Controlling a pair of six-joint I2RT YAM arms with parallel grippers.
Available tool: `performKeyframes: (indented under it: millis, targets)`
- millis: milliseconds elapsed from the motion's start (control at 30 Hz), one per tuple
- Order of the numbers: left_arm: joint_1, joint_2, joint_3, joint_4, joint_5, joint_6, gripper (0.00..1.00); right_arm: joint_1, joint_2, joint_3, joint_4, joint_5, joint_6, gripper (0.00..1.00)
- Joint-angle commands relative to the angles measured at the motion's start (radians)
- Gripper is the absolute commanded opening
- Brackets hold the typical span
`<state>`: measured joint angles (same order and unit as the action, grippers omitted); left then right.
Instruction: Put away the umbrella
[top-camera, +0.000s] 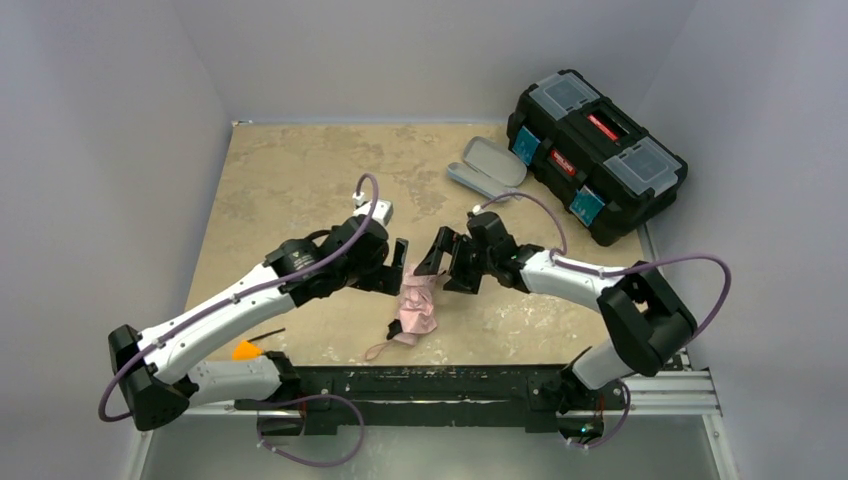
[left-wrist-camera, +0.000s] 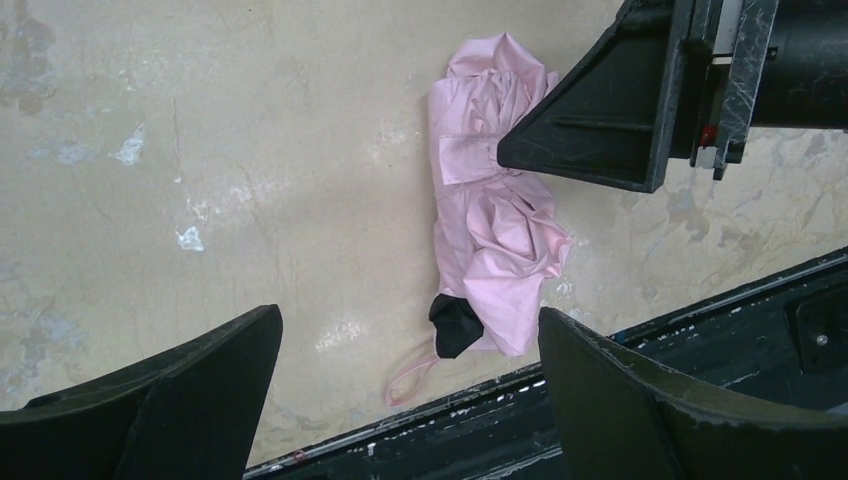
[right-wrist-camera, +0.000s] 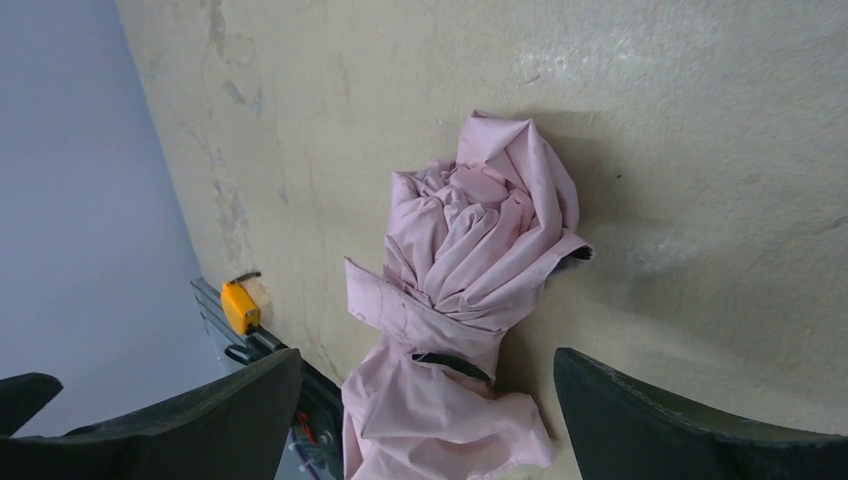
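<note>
Your left claw (top-camera: 398, 266) and right claw (top-camera: 449, 265) are hovering wide and empty over the umbrella (top-camera: 417, 305) lying loosely bundled near the front edge of the bench (top-camera: 300, 180), so you are risking pinching only slack fabric and unfurling it.

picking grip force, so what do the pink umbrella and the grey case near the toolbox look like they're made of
Umbrella: thin soft fabric, matte pale pink; it lies crumpled in loose creases and folds.
Grey case: seemingly a rigid shell with a smooth, even surface, perhaps plastic; too small here to be sure.
</note>
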<state>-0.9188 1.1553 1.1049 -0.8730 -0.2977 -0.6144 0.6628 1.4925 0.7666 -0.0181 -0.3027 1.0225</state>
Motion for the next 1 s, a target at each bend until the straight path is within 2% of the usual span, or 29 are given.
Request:
performKeyframes:
  millis: [0,300,467,767,867,967]
  targets:
    - [0.035,-0.061,-0.028,-0.035,0.047,0.026,0.99,0.025,0.031,-0.017,0.135,-0.014,0.040,0.98]
    - [0.041,-0.128,-0.084,-0.035,0.059,-0.012,0.99,0.038,0.119,-0.039,0.199,0.005,0.047,0.76]
    - [0.042,-0.157,-0.122,-0.023,0.069,-0.026,0.98,0.049,0.170,-0.043,0.235,0.004,0.047,0.74]
    - [0.043,-0.177,-0.156,-0.012,0.066,-0.033,0.98,0.073,0.219,-0.034,0.267,0.009,0.040,0.82]
    - [0.043,-0.178,-0.161,-0.008,0.066,-0.036,0.98,0.075,0.226,-0.028,0.260,0.015,0.035,0.78]
    - [0.043,-0.182,-0.165,-0.004,0.066,-0.037,0.98,0.076,0.245,-0.029,0.258,0.017,0.029,0.67]
